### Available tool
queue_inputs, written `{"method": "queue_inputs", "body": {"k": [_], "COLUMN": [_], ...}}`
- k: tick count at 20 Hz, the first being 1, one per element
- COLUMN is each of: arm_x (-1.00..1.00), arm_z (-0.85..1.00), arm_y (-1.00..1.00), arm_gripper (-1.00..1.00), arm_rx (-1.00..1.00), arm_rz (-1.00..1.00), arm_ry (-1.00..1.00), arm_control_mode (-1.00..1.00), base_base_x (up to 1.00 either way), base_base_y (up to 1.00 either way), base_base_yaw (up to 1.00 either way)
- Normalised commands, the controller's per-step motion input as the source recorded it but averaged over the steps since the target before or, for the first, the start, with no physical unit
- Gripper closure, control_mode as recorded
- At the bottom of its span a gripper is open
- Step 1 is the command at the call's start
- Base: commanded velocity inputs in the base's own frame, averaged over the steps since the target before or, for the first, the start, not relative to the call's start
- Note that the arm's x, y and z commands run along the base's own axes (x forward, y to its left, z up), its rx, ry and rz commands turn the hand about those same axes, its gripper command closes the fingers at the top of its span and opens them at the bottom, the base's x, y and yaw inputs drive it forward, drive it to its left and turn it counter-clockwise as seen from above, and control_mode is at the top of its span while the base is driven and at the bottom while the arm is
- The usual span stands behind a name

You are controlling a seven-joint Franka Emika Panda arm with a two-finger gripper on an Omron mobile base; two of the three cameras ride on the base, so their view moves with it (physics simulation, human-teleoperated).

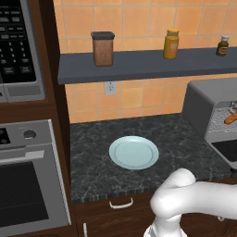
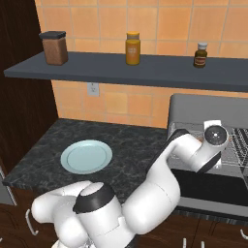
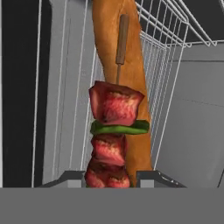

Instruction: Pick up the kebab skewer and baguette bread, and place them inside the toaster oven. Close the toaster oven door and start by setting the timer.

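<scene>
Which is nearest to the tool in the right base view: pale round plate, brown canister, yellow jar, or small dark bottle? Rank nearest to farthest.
The tool sits inside the boxy grey toaster oven, at right.
1. Small dark bottle, on the shelf right above it.
2. Yellow jar, mid shelf.
3. Pale round plate, on the counter at left.
4. Brown canister, far left of the shelf.

Little text can be read anywhere. The microwave keypad (image 1: 16, 39) at the far left, well away from the gripper, carries rows of pale button markings including digits that can be made out. The yellow bottle (image 2: 132, 48) and the small dark bottle (image 2: 200, 55) on the shelf above the gripper bear labels, both illegible.
</scene>
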Motion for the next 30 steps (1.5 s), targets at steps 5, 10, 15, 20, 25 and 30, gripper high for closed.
{"method": "queue_inputs", "body": {"k": [5, 10, 15, 20, 25, 30], "arm_x": [0.28, 0.14, 0.01, 0.0, 0.0, -0.19], "arm_z": [0.0, 0.0, -0.01, 0.0, 0.0, 0.01], "arm_y": [0.0, -0.03, -0.08, -0.1, 0.0, -0.06], "arm_gripper": [1.0, 1.0, 1.0, -1.0, -1.0, -1.0], "arm_rx": [0.0, 0.0, 0.0, 0.0, 0.0, 0.0], "arm_rz": [0.02, 0.02, 0.03, 0.01, 0.0, 0.0], "arm_ry": [0.01, 0.05, 0.05, 0.03, 0.0, 0.0], "arm_control_mode": [-1.0, -1.0, -1.0, -1.0, -1.0, -1.0], "base_base_x": [0.0, 0.0, 0.0, 0.0, 0.0, 0.0], "base_base_y": [0.0, 0.0, 0.0, 0.0, 0.0, 0.0], "base_base_yaw": [0.0, 0.0, 0.0, 0.0, 0.0, 0.0]}}
